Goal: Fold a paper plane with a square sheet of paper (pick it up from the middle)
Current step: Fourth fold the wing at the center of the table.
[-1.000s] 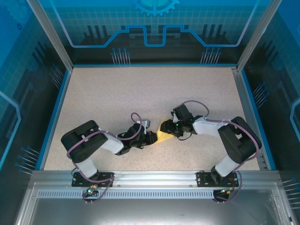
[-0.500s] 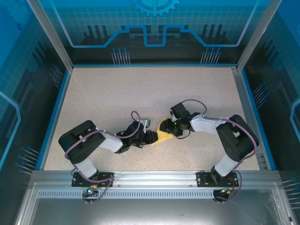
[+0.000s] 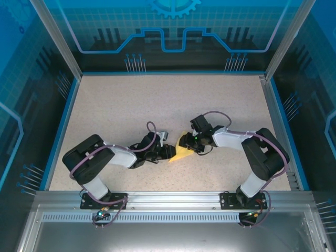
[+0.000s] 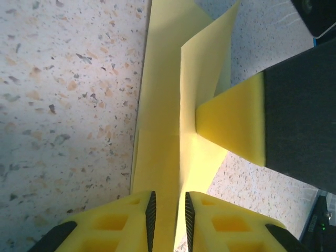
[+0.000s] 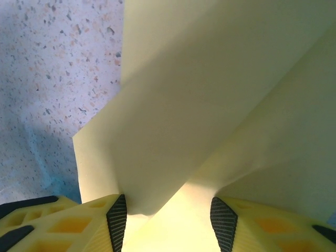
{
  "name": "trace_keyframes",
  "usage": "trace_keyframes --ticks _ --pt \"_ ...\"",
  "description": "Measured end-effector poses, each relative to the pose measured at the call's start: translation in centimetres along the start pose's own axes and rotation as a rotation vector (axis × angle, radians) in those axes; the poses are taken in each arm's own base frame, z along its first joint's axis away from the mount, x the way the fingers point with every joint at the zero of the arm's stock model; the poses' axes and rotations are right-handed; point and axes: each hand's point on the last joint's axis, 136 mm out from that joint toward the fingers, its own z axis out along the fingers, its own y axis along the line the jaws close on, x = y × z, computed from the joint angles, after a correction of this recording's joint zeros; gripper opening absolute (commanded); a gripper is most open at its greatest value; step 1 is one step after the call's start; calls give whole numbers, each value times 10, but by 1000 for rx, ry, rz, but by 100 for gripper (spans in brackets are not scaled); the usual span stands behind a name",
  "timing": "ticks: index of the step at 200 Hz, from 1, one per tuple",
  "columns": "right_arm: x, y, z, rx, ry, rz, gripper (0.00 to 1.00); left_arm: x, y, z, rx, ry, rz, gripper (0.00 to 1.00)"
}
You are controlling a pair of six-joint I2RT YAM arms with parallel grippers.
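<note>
The pale-yellow sheet of paper (image 3: 180, 152), folded to a pointed wedge, lies on the speckled table between my two grippers. My left gripper (image 3: 169, 153) reaches it from the left. In the left wrist view its jaws (image 4: 168, 203) stand slightly apart and open, with the paper's raised centre fold (image 4: 164, 105) running loosely through the narrow gap. My right gripper (image 3: 188, 143) comes from the right. Its jaws (image 5: 169, 211) are half open and straddle the paper (image 5: 199, 100), whose flaps rise between the pads. One right fingertip (image 4: 233, 122) touches the paper's upright flap.
The speckled tabletop (image 3: 131, 105) stretches free behind and to both sides of the paper. A blue rim and metal posts (image 3: 273, 100) bound the table. Both arm bases (image 3: 105, 198) sit at the near edge.
My left gripper's jaws have parted from shut on the paper to slightly open. The right gripper has hardly moved over the paper, which looks much the same.
</note>
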Motion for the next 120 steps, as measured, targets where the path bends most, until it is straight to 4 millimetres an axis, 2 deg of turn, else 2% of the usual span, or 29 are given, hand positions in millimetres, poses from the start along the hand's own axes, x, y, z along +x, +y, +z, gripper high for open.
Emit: trace_keyframes --ticks 39,68,92,120 --pt "-1 -1 1 30 8 21 49 -14 -12 -15 16 -44 11 28" --pt "0 -2 1 45 16 27 48 -16 -15 -19 17 -50 21 27" --pt "0 -5 2 68 19 44 34 -16 -16 -18 7 -38 23 19" --pt "-1 -7 2 84 19 50 40 -19 -23 -14 26 -25 25 18"
